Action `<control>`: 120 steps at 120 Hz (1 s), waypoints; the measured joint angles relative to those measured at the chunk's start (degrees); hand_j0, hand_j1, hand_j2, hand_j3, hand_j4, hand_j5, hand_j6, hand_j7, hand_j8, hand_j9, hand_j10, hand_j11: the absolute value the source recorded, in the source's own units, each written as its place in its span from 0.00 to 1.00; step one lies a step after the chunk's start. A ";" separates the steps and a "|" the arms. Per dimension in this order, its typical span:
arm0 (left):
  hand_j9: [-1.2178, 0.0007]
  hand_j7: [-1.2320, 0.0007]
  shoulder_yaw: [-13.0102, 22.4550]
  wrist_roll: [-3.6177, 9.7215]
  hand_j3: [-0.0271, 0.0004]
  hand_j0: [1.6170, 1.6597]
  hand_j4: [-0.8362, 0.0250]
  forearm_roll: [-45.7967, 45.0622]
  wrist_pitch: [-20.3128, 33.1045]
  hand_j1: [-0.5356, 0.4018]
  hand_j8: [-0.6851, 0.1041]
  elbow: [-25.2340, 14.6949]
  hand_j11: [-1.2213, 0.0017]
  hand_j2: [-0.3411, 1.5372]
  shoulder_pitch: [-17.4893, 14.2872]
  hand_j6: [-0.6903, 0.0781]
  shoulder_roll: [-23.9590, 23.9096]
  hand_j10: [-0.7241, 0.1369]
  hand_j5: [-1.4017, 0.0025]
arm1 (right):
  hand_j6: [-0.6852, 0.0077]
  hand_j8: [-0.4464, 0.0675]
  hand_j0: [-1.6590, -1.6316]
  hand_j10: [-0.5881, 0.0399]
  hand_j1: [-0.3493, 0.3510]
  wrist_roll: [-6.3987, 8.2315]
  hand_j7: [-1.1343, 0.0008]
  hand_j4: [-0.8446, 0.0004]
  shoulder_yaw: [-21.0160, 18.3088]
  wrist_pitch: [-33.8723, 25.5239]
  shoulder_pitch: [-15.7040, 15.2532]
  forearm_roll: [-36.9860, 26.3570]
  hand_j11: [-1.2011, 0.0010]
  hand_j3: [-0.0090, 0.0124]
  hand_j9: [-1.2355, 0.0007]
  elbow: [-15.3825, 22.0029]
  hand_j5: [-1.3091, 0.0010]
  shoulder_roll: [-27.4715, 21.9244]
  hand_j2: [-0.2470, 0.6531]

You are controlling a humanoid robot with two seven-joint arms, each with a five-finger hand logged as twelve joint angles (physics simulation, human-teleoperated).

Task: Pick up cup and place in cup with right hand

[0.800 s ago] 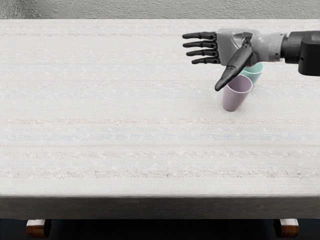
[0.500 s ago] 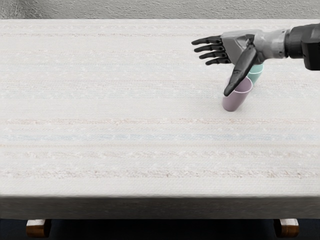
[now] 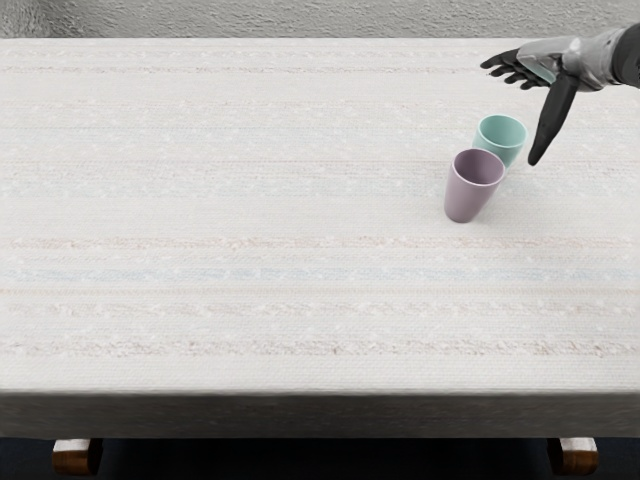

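Note:
Near the table's back right corner is my right hand (image 3: 525,115), its fingers spread and nothing held. It hovers up and to the right of two cups. The purple cup (image 3: 471,192) stands upright on the cloth. Directly behind it, slightly to the right, is the teal cup (image 3: 506,149), whose lower front the purple one hides. Whether the cups touch cannot be told. They stand separately, neither inside the other.
A pale striped cloth covers the table (image 3: 250,220), whose front edge runs across the lower part of the view. Behind the table rises a grey textured wall (image 3: 250,18).
My right hand has moved right and toward the back, off the spot above the cups, uncovering the teal cup's rim. Both cups have stayed where they were.

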 joint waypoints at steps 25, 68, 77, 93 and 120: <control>1.00 1.00 0.00 0.01 0.98 0.96 0.97 0.00 0.00 0.94 0.87 0.00 1.00 0.18 0.00 0.90 0.00 0.84 1.00 | 0.90 0.76 0.04 0.85 0.09 1.34 0.94 0.93 -6.62 -5.84 1.25 -5.15 0.94 0.42 0.94 -11.33 0.95 6.98 0.26; 1.00 1.00 0.00 0.01 0.99 0.96 0.97 0.01 0.00 0.94 0.87 0.00 1.00 0.18 0.00 0.90 0.00 0.84 1.00 | 0.89 0.73 0.04 0.83 0.11 3.53 0.92 0.92 -16.12 -21.70 1.26 -6.30 0.93 0.42 0.93 -20.79 0.93 15.76 0.26; 1.00 1.00 0.00 0.01 0.99 0.96 0.97 -0.01 0.00 0.94 0.87 0.00 1.00 0.18 0.00 0.90 0.00 0.84 1.00 | 0.87 0.71 0.04 0.81 0.13 3.57 0.91 0.90 -17.57 -24.34 1.06 -6.29 0.91 0.42 0.92 -22.42 0.92 17.33 0.26; 1.00 1.00 0.00 0.01 0.99 0.96 0.97 0.00 0.00 0.94 0.87 0.00 1.00 0.18 0.00 0.90 0.00 0.84 1.00 | 0.82 0.65 0.04 0.76 0.19 3.60 0.87 0.86 -19.27 -27.37 0.69 -6.22 0.88 0.42 0.88 -24.44 0.89 19.26 0.25; 1.00 1.00 0.00 0.01 0.99 0.96 0.97 0.00 0.00 0.94 0.87 0.00 1.00 0.18 0.00 0.90 0.00 0.84 1.00 | 0.77 0.57 0.04 0.70 0.25 3.68 0.83 0.82 -19.88 -28.92 -0.94 -6.20 0.84 0.42 0.84 -25.15 0.85 20.34 0.24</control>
